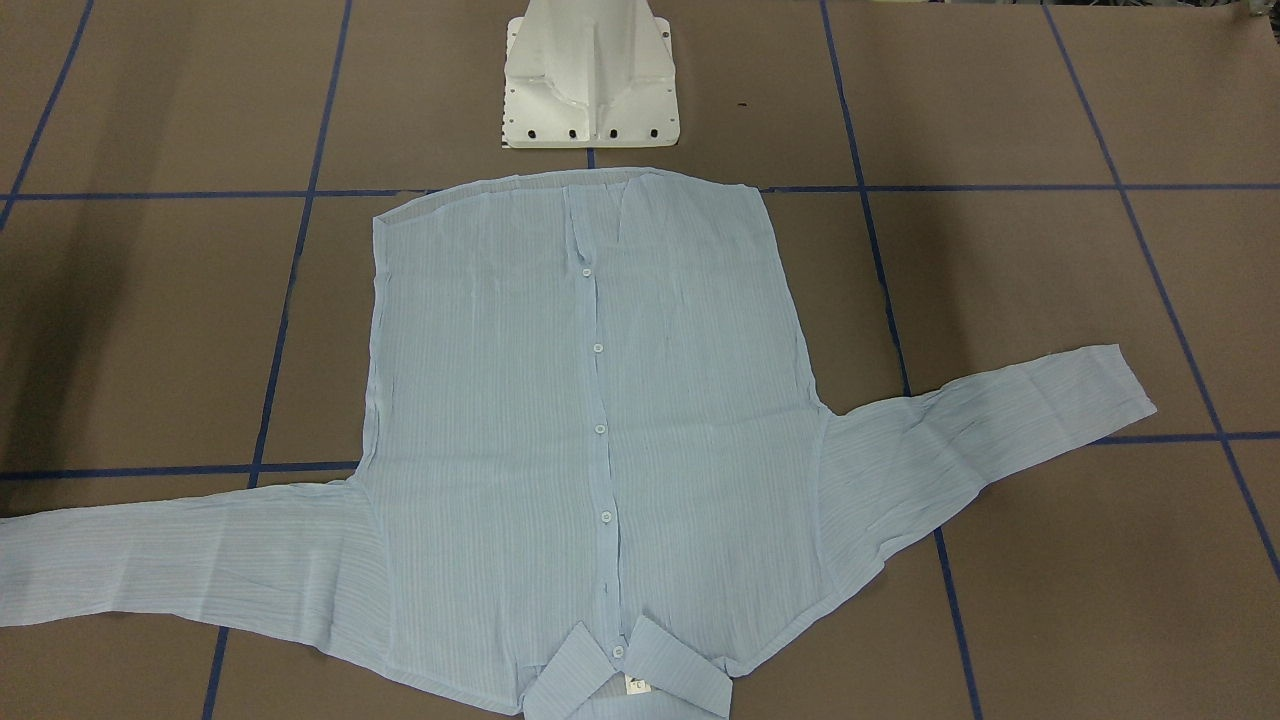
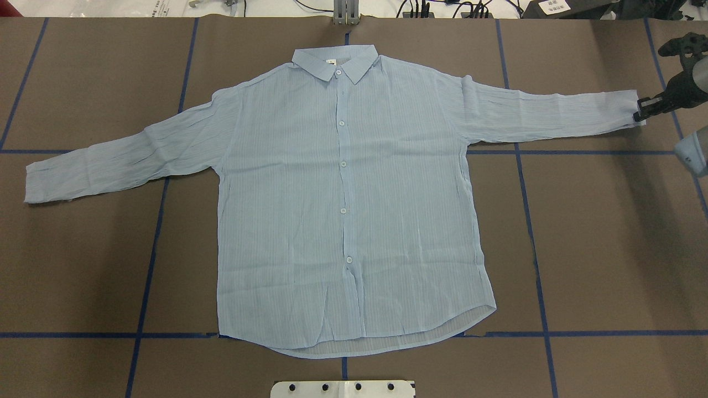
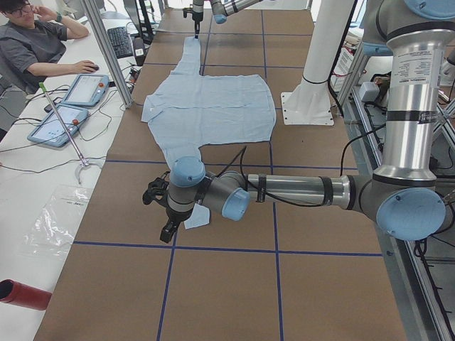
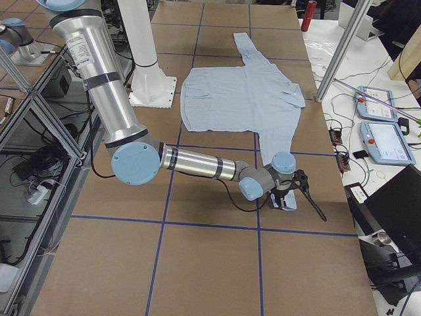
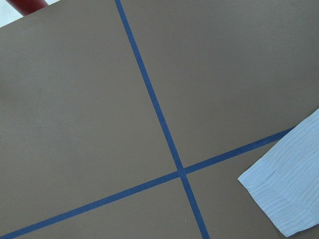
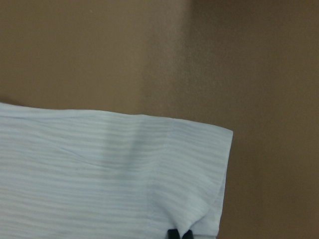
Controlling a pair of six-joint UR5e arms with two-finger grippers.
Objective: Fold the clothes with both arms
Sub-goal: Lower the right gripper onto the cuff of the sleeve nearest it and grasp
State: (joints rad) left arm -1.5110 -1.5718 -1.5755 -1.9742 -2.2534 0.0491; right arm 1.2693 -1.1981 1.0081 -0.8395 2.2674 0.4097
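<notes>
Brown taped table [image 2: 608, 249] holds the thin pale-blue striped shirt [image 2: 287, 193] flat; limp and light, best lifted by cuffs. The black right gripper [image 2: 640, 110] looks closed on one cuff; the black left gripper [image 3: 169, 231] is open and empty.

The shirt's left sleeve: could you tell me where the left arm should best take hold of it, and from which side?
Take the cuff at its outer end, coming in from the left, jaws straddling the edge. The sleeve lies flat and stretched out from the shirt, so that free edge is probably the only spot where a finger can slip under.
</notes>
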